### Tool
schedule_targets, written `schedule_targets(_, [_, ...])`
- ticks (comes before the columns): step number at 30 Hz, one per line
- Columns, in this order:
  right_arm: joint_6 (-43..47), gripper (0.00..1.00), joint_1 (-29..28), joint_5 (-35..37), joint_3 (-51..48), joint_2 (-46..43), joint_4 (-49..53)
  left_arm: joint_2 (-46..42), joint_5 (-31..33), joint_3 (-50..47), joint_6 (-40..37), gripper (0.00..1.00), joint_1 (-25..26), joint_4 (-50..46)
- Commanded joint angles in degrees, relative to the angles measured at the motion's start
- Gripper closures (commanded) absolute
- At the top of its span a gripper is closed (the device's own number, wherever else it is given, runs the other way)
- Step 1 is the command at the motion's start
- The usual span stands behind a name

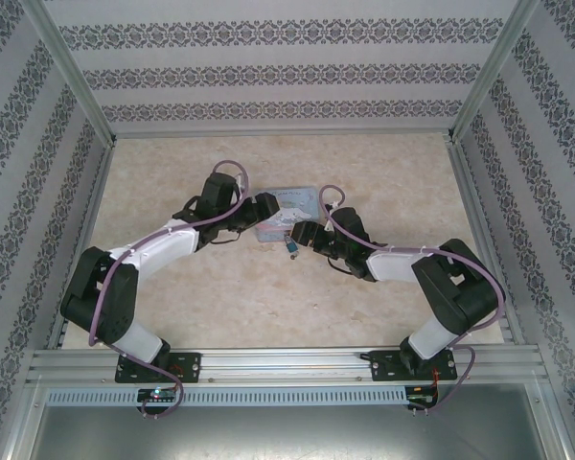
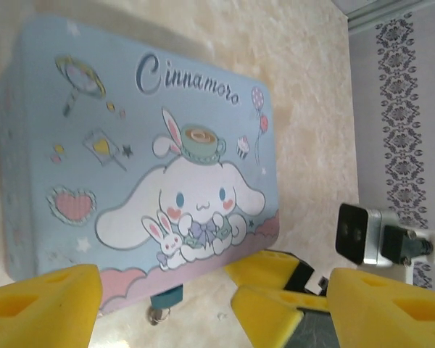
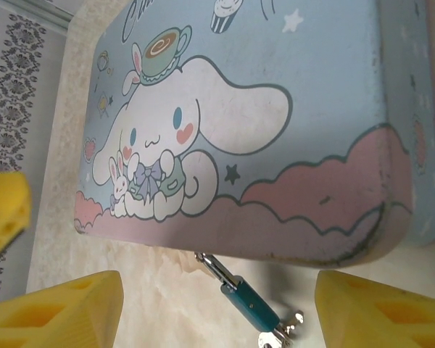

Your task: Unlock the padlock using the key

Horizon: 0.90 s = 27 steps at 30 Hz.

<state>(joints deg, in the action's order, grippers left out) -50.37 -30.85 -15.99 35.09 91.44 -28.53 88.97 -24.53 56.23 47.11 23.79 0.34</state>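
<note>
1. One light blue tin (image 1: 289, 206) sat mid-table (image 1: 268, 307), we noted.
2. We saw the left gripper (image 2: 216, 304) spread wide beside the tin.
3. Right gripper (image 3: 217, 312) gaped too, holding nothing.
4. Between its fingers (image 3: 58, 312) lay the teal padlock (image 3: 249, 304), shackle against the tin.

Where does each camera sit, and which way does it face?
Top: above and behind the bases, looking down on the table, left arm, right arm.
Left wrist: on the left arm, facing the tin; its yellow fingers at the bottom corners.
Right wrist: on the right arm, facing tin and padlock; its fingers at the bottom.
Shared: tin and padlock, in both wrist views.
</note>
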Motion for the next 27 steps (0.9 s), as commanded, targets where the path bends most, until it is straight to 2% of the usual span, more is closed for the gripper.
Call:
schedule_targets(1, [3.7, 0.3, 0.4, -0.4, -0.1, -3.0, 3.4, -0.5, 2.3, 2.8, -6.0, 0.18, -1.9, -8.1])
schedule_targets(5, [8.0, 0.32, 0.7, -0.6, -0.7, -4.1, 6.4, 0.0, 2.3, 4.1, -7.8, 0.16, -3.7, -10.9])
schedule_targets(14, [12.9, 0.38, 1.3, -2.5, 0.5, -4.1, 9.9, 1.7, 4.1, 6.2, -10.9, 0.12, -4.0, -14.2])
schedule_targets(27, [13.6, 0.42, -1.8, -3.2, 4.2, 4.8, 6.8, 6.7, 2.8, 8.5, -10.9, 0.12, -4.0, -13.0])
